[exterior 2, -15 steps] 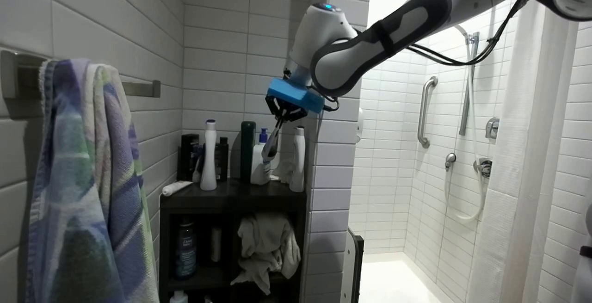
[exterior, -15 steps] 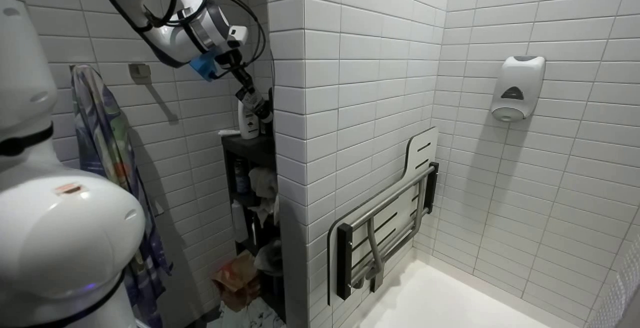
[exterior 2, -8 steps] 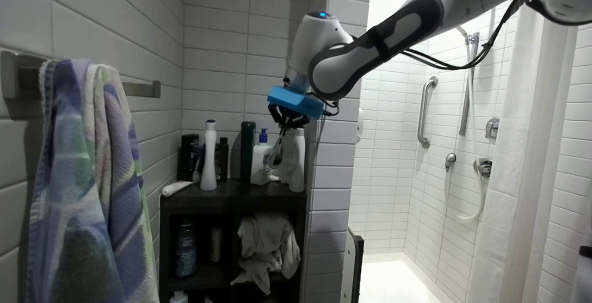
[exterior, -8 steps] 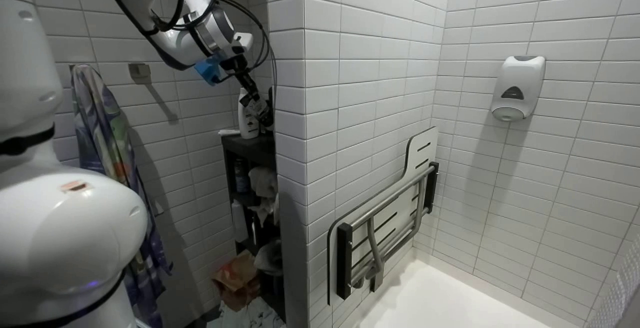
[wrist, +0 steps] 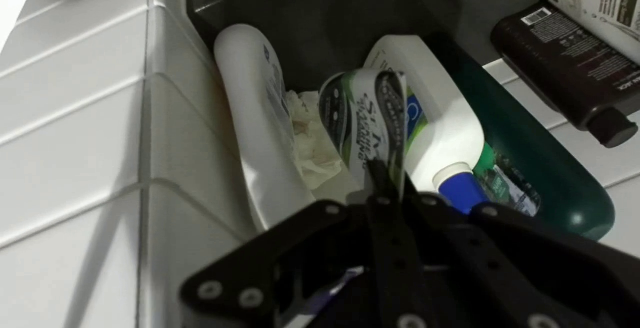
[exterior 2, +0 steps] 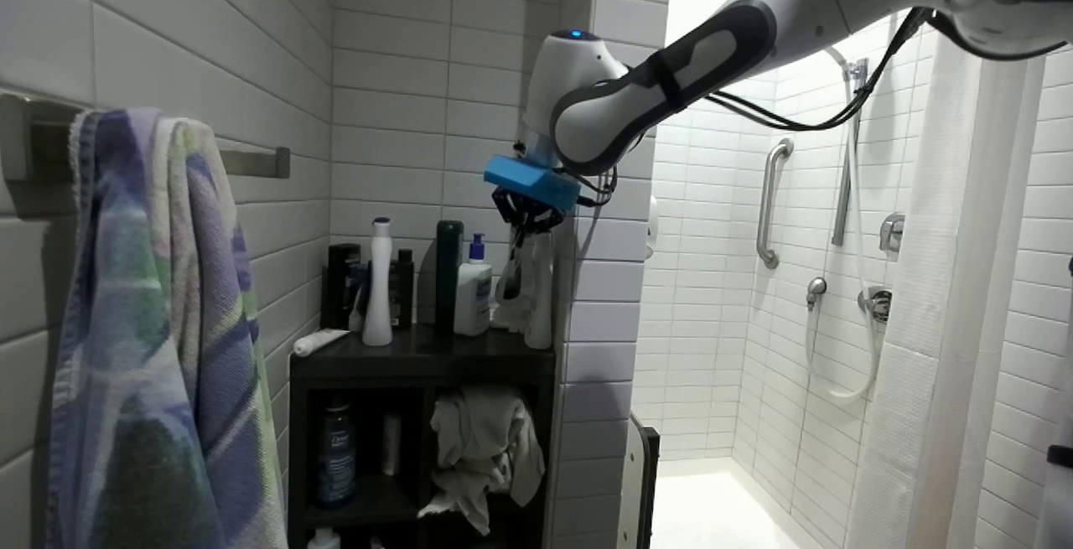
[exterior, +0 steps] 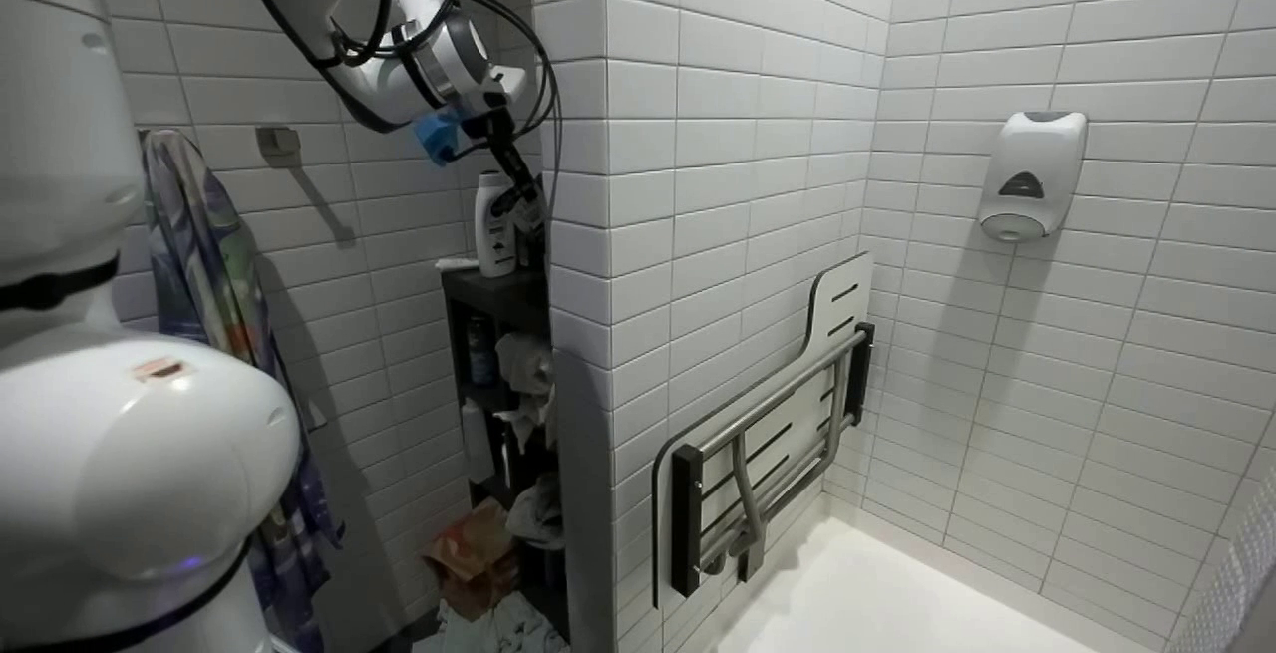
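Observation:
My gripper [wrist: 392,180] is shut on the thin flat end of a St. Ives tube [wrist: 367,122], which has a white, green and dark label. In an exterior view the tube [exterior 2: 510,277] hangs below the gripper [exterior 2: 520,237], tilted slightly, over the back right of the shelf top. On one side of it stands a white bottle [wrist: 440,112] with a blue pump head, on the other a slim white bottle [wrist: 255,112]. Crumpled pale material [wrist: 315,142] lies between. Whether the tube's lower end touches anything cannot be told.
The dark shelf unit [exterior 2: 402,365] stands against a tiled wall corner [exterior 2: 603,297]. A dark green bottle [exterior 2: 448,277], a tall white bottle [exterior 2: 379,281] and a lying white tube [exterior 2: 320,340] share its top. A towel [exterior 2: 151,306] hangs at the left.
The arm has lowered and shifted towards the wall corner. The held tube has moved from in front of the blue-pump bottle to the gap beside it and hangs more upright.

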Motion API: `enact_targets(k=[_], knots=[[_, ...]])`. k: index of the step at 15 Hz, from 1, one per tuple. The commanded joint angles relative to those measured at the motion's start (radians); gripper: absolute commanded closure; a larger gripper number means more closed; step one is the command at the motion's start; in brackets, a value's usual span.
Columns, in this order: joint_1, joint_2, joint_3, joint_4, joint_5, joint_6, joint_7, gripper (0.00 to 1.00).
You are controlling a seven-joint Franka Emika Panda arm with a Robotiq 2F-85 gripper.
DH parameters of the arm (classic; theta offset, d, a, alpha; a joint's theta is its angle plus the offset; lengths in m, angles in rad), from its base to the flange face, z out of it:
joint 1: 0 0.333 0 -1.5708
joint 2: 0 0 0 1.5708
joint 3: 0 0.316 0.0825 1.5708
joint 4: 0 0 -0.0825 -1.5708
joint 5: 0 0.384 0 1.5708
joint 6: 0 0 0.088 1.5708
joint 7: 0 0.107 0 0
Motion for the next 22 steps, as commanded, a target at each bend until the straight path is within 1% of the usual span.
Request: enact_targets(k=[1,5,13,22], knots=[[0.054,0.03,-0.015,0.046,0.001,-0.065,0.033,0.99],[0.078,0.061,-0.024,0.058,0.015,-0.1,0.051,0.99],[0.078,0.115,-0.051,0.109,0.137,-0.121,0.03,0.99],[0.098,0.156,-0.075,0.141,0.138,-0.118,0.051,0.99]])
